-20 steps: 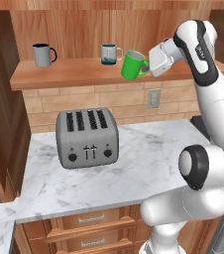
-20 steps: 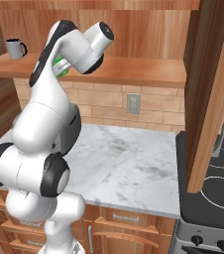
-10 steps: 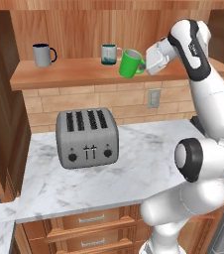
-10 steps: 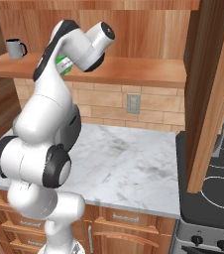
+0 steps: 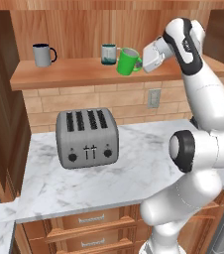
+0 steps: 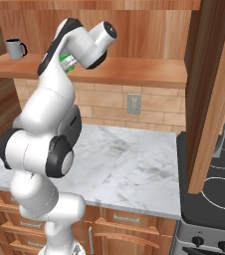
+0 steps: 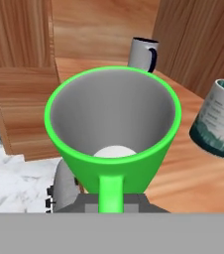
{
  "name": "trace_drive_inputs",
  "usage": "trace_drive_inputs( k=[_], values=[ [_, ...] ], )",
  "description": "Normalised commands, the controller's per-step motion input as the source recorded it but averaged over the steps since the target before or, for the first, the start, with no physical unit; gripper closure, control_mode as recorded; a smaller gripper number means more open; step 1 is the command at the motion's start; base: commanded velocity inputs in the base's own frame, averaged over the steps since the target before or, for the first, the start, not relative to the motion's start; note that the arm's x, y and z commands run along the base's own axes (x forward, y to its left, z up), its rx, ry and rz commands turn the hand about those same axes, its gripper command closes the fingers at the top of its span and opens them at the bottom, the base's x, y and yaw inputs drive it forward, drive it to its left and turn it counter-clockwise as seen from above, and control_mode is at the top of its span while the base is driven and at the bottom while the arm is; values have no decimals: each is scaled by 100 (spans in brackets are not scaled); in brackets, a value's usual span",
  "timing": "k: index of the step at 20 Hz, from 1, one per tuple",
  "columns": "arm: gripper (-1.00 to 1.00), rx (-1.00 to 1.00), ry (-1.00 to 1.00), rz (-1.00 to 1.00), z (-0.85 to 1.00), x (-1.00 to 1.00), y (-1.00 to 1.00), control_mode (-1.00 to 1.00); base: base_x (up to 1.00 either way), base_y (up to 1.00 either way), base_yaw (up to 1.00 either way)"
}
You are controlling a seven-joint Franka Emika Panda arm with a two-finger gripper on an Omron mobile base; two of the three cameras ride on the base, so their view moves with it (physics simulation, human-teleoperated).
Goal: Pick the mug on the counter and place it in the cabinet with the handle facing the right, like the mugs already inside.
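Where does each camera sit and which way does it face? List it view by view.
Left base view: behind the arm's left, facing forward; arm at right, gripper carrying the green mug tilted at the cabinet.
Right base view: behind its right; arm at left, hiding most of the mug.
Hand view: on the hand, looking into the mug's mouth, handle nearest.
All three share the mug and cabinet.

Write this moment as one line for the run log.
phase: placing | gripper: shut on green mug, tilted | position: over cabinet shelf, beside white-and-teal mug | grey mug: far left | toaster: on counter
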Motion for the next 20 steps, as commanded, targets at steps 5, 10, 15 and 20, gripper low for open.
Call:
trace_drive_inputs(
  k=[5,10,15,20],
  values=[
    [100,0,0,3,-3,16,0,-100,0,0,0],
    [100,0,0,3,-13,13,0,-100,0,0,0],
    [100,0,0,3,-21,8,0,-100,0,0,0],
    [100,0,0,3,-15,4,0,-100,0,0,0]
  ],
)
